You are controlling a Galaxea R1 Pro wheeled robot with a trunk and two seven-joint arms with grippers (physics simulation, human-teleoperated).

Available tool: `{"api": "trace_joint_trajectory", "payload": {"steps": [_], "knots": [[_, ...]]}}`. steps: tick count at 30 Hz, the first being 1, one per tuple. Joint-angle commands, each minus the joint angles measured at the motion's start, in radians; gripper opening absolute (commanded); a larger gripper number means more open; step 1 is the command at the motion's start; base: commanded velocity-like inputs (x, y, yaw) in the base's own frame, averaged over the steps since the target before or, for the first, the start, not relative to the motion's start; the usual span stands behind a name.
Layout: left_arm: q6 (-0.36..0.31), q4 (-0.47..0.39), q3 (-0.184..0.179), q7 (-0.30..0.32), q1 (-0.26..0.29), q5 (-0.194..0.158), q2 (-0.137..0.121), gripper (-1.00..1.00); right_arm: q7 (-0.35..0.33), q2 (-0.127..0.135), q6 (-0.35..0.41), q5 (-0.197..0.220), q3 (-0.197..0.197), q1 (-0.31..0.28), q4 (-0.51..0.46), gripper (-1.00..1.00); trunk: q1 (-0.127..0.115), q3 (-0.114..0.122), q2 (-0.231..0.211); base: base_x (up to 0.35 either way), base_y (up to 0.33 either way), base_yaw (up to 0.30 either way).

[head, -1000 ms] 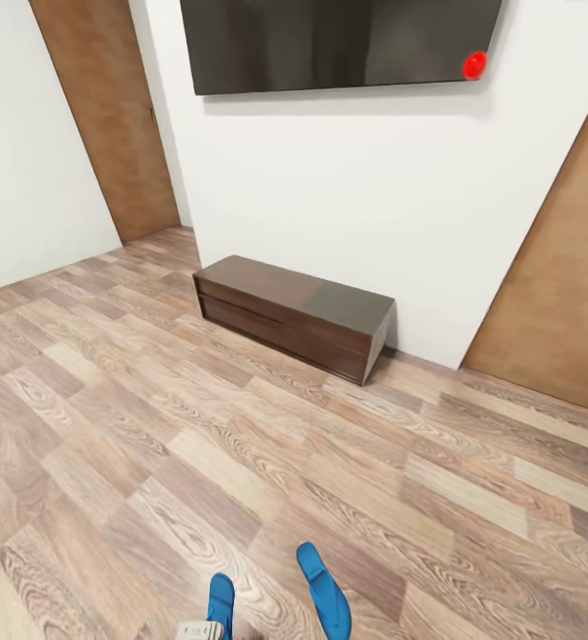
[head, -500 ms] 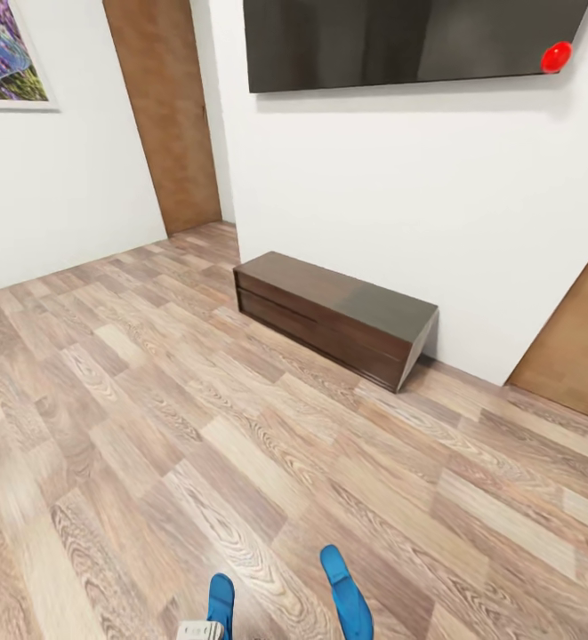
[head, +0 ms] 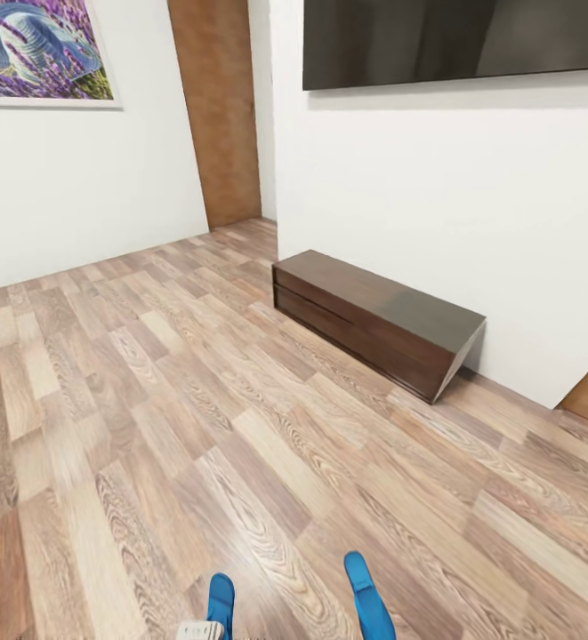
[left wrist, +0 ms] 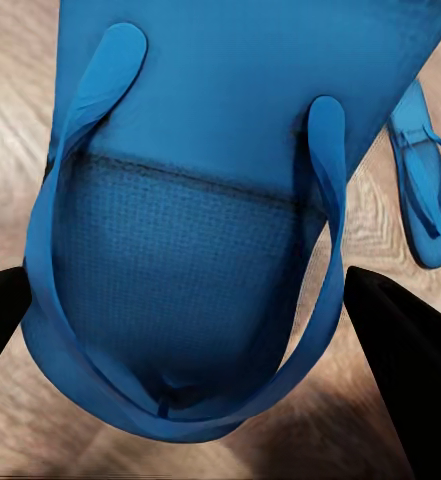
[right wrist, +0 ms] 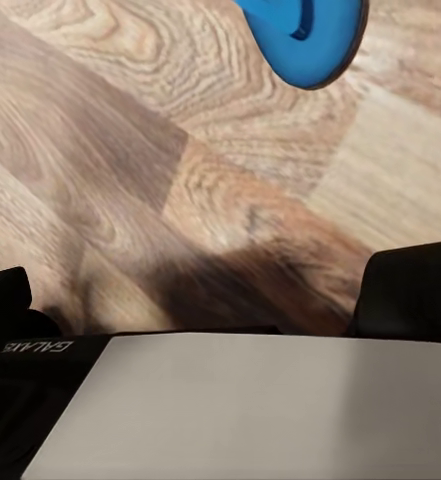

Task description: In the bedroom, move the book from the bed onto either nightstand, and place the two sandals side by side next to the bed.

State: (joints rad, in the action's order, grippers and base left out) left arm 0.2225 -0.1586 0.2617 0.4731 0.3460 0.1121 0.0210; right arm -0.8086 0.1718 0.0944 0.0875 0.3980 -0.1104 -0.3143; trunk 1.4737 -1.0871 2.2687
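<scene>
We carry one blue sandal, the held sandal (left wrist: 190,200), in the left pincer (left wrist: 190,290). Its dark fingers (left wrist: 0,315) sit at the two side edges of the sole, so we judge that they pinch it across its width, straps facing the camera. That grip suits the job: the sole hangs free and can be laid flat on the floor beside its mate.

The loose sandal (head: 369,604) lies strap-up on the wood-plank floor (head: 196,418), well apart from the low cabinet (head: 378,329) that stands against the white wall under the dark screen (head: 458,40). A painting (head: 40,53) and a door (head: 227,107) are further off. We take this for a moment of travel, with the pair not yet set side by side by the bed.

The head view gives us the room and the gap between the two sandals, with the held one (head: 221,603) a small blue tip just above a pale part at the frame's lower edge. The left wrist view adds the grip itself and the loose sandal (left wrist: 423,190) on the floor beyond.

The right wrist view shows one end of a blue sandal (right wrist: 310,30) on the floor. The pale grey surface is part of our own body, and only bare floor shows between the fingers of the right pincer (right wrist: 200,290).
</scene>
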Motion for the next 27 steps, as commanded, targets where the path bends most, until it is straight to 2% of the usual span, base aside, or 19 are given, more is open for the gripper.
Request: {"api": "trace_joint_trajectory", "payload": {"steps": [1,6,27], "knots": [[0.004,0.001,0.009,0.002,0.001,0.011,0.000,-1.00,-0.004,0.000,0.010,0.009,0.002,0.000,0.000,1.00,0.000,-0.001,0.000,0.000,0.000,0.279],[0.005,0.001,0.008,0.002,0.001,0.011,0.000,-1.00,-0.006,0.000,0.010,0.009,0.002,0.000,0.000,1.00,0.000,-0.002,0.000,0.000,0.000,0.137],[0.005,0.001,0.009,0.002,0.001,0.011,0.000,-1.00,-0.005,0.000,0.010,0.009,0.003,0.000,0.000,1.00,0.000,-0.002,0.000,0.000,0.000,0.004]]}}
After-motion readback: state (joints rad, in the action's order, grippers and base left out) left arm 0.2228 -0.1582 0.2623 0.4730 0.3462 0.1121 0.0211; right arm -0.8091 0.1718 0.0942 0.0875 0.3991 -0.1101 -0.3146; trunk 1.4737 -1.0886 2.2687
